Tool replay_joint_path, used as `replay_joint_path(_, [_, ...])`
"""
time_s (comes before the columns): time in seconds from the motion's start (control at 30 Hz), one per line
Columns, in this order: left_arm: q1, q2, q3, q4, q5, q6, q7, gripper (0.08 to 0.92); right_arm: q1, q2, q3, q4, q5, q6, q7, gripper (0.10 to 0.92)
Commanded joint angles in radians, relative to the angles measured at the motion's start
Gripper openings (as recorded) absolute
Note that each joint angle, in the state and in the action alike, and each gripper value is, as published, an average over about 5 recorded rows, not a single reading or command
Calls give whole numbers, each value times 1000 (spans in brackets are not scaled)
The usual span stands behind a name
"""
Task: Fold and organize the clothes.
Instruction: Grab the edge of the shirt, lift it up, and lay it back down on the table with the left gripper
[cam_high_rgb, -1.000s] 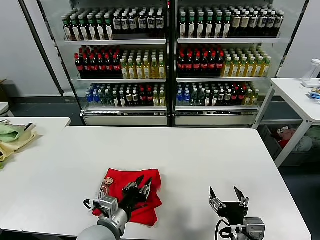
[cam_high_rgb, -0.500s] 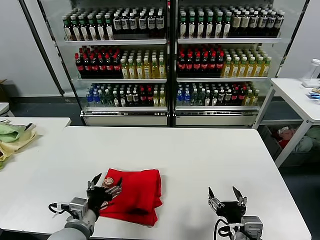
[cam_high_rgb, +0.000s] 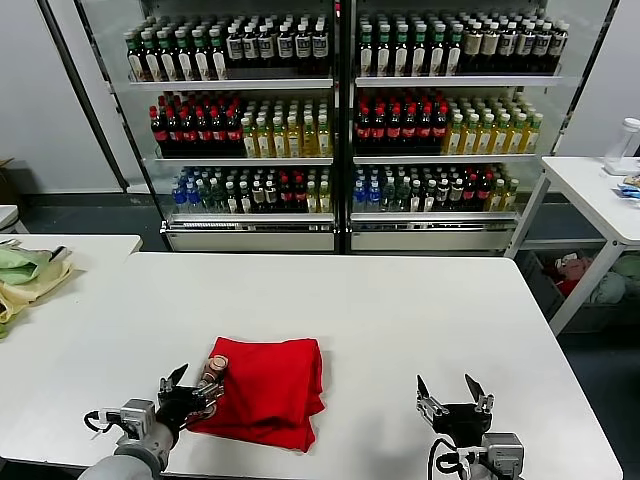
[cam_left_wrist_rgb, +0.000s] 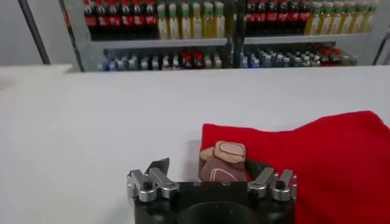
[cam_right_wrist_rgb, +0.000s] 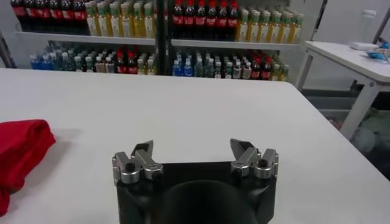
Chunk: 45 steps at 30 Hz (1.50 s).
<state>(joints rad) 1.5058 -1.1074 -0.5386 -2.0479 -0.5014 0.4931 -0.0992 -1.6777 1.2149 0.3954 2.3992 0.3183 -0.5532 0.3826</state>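
Observation:
The clothes are one bright red shirt (cam_high_rgb: 268, 385), folded into a thick pad on the white table (cam_high_rgb: 400, 300) near its front left. A corner with the cartoon print (cam_high_rgb: 215, 366) sticks out at its left edge. My left gripper (cam_high_rgb: 189, 391) sits low at that edge, open, holding nothing. In the left wrist view the print (cam_left_wrist_rgb: 223, 159) lies just ahead of the left gripper (cam_left_wrist_rgb: 211, 170), with the red shirt (cam_left_wrist_rgb: 311, 158) spreading beyond. My right gripper (cam_high_rgb: 452, 394) waits open near the front edge, well right of the shirt. In the right wrist view the right gripper (cam_right_wrist_rgb: 192, 147) is empty, with the shirt (cam_right_wrist_rgb: 18, 152) off to one side.
Pale green and yellow cloths (cam_high_rgb: 25, 275) lie on a side table at the far left. A glass-door drinks fridge (cam_high_rgb: 340, 120) stands behind the table. Another white table (cam_high_rgb: 600, 190) stands at the right, with a bin of items (cam_high_rgb: 585, 278) under it.
My left gripper has opened, let go of the shirt, and drawn back to the left off the cloth. The shirt has settled as a folded pad. The right arm has not moved.

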Motion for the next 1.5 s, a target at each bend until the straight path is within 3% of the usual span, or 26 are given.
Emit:
replay_joint_path(0.03, [-8, 3, -39, 65, -200, 15, 73, 821, 1, 1, 1, 1, 0, 1, 0, 823])
replay_joint_path(0.2, [4, -4, -51, 47, -239, 35, 80, 766, 2, 6, -3, -3, -1, 2, 0, 823])
replay_joint_path(0.67, [12, -50, -97, 70, -319, 48, 146, 364, 2, 1, -5, 1, -1, 3, 1, 823])
replay_joint_path(0.83, [31, -63, -172, -42, -383, 41, 145, 223, 2, 1, -3, 0, 0, 4, 4, 823])
replay_joint_path(0.97, [47, -58, -309, -154, -499, 74, 124, 160, -4, -3, 8, 8, 0, 5, 6, 823])
replay_joint_path(1.1, [47, -7, -470, -195, -585, 91, 81, 152, -5, -4, 11, 11, 1, 5, 12, 823])
replay_joint_path(1.3, [52, 131, -659, -112, -604, 95, 51, 152, 1, -2, -1, 0, 0, 6, 12, 823])
replay_joint_path(1.5, [68, 255, -712, -37, -344, 94, 61, 152, 3, 2, -1, -2, 1, 7, 11, 823])
